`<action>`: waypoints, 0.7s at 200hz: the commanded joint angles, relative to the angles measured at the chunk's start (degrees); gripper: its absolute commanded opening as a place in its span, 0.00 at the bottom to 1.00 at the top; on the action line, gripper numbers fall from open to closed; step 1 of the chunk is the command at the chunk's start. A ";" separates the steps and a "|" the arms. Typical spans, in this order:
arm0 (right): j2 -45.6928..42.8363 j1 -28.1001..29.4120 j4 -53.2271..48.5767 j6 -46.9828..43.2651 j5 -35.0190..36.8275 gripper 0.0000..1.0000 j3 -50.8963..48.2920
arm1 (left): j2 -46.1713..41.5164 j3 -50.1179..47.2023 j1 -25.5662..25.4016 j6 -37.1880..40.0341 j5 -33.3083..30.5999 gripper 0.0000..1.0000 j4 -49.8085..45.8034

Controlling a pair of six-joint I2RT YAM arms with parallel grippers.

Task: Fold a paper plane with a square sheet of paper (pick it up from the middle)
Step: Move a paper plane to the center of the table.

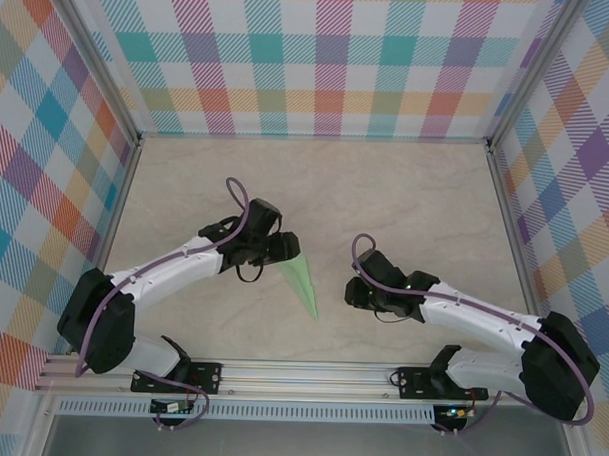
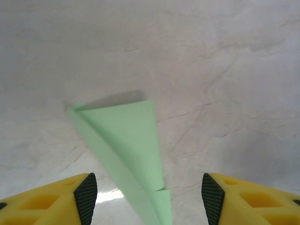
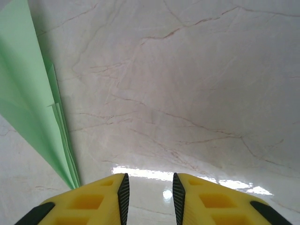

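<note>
Top view: the left gripper (image 1: 284,249) sits over the wide tail of the paper plane (image 1: 303,284), mid-tabletop (image 1: 186,174), with the nose toward the near edge. We cannot make out its fingers in the dark housing. Its wrist view shows the jaws wide apart; the plane (image 2: 126,140) lies between them, clear of both pads (image 2: 86,197) and cut off below. The right gripper (image 3: 150,194) has its jaws narrowly apart on nothing, with the plane's nose just off its left finger.

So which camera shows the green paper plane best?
Top external: nearly the whole paper plane shows, tip to tail. Left wrist cuts off one end; right wrist crops it at the picture's left edge.
</note>
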 commanded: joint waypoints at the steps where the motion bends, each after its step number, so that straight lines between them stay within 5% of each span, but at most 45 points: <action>1: 0.77 -0.48 0.69 0.91 1.08 0.37 1.79 | 1.34 1.14 -1.89 -3.50 -2.44 0.65 -6.43; 94: 4.67 -0.51 6.48 -1.12 -5.52 0.41 1.74 | 12.34 6.54 -4.29 -5.76 -3.16 0.67 -8.15; 140: 8.06 -0.56 9.97 -1.76 -9.50 0.40 2.83 | 12.27 5.02 -4.29 -6.43 -4.19 0.47 -7.98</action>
